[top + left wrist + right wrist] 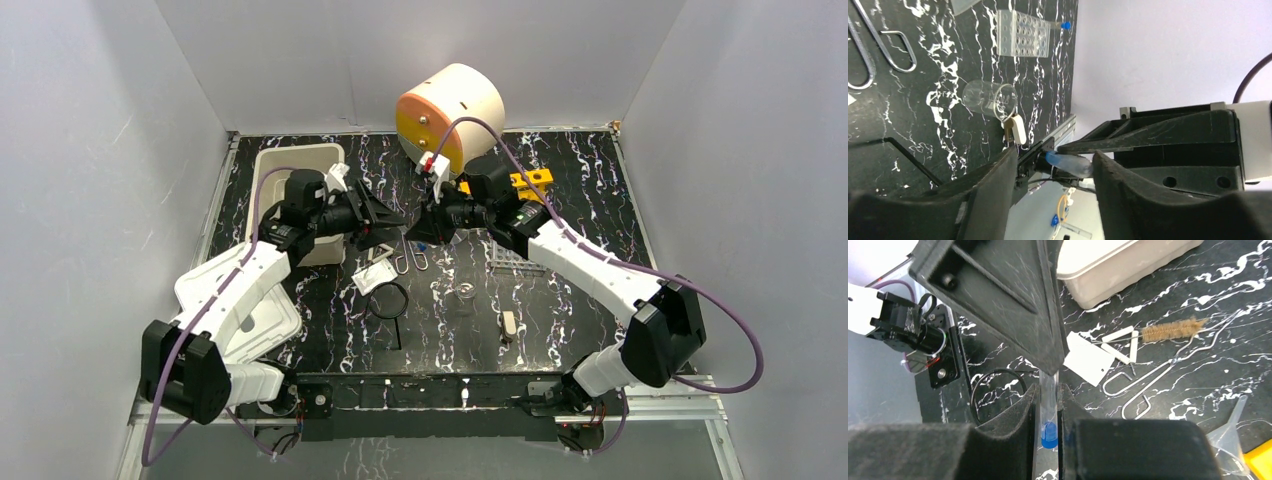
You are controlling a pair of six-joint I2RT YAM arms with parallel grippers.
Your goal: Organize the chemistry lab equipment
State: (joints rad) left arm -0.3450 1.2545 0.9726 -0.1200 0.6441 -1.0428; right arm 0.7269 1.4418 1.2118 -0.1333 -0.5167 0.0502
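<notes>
Pinches the blue-capped test tube [1048,412] in the right gripper [1048,390], mid-air over the table [600,200]; straddles it with the left gripper [1055,152], jaws apart; ought to close squarely on bare glass before releasing toward the clear rack [1023,32] beyond

The beaker [465,296] stands right of the ring [388,300], tongs [412,258] behind them, tub [300,147] far left.

A black desk [570,330] veined with white marbling sits boxed in by plain pale grey panels, a back wall [300,60], a left wall [90,180] and a right wall [740,150], with a silver metal rail [660,405] along its near edge, all evenly lit.
</notes>
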